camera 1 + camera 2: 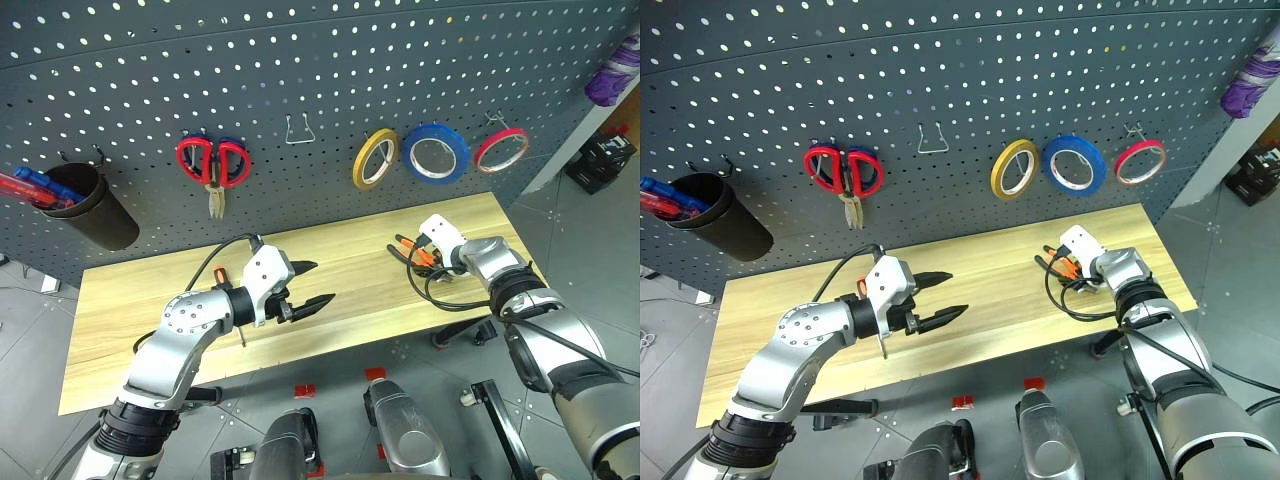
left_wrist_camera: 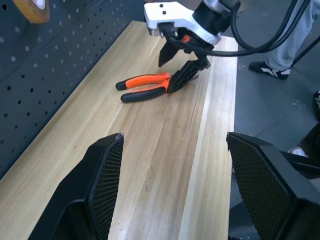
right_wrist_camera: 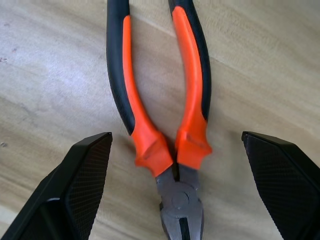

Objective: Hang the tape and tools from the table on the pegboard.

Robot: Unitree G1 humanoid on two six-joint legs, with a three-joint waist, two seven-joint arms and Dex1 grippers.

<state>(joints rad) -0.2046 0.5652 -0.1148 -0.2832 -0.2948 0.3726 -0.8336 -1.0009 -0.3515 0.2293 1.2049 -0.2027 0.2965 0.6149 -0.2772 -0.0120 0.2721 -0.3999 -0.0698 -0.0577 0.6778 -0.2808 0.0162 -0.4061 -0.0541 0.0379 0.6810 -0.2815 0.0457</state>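
On the light wooden table (image 1: 330, 275) lie orange-and-black pliers (image 3: 165, 125), handles slightly splayed, between the right hand (image 3: 175, 165)'s wide-apart fingers.

The blue tape (image 1: 436, 153) hangs on the pegboard (image 1: 300, 60), between a yellow roll and a red one. The pliers (image 3: 165, 125) lie flat on the surface (image 1: 350, 270) near its right end, handles slightly spread. A slim screwdriver (image 1: 222, 273), mostly hidden, seems to lie left of centre.
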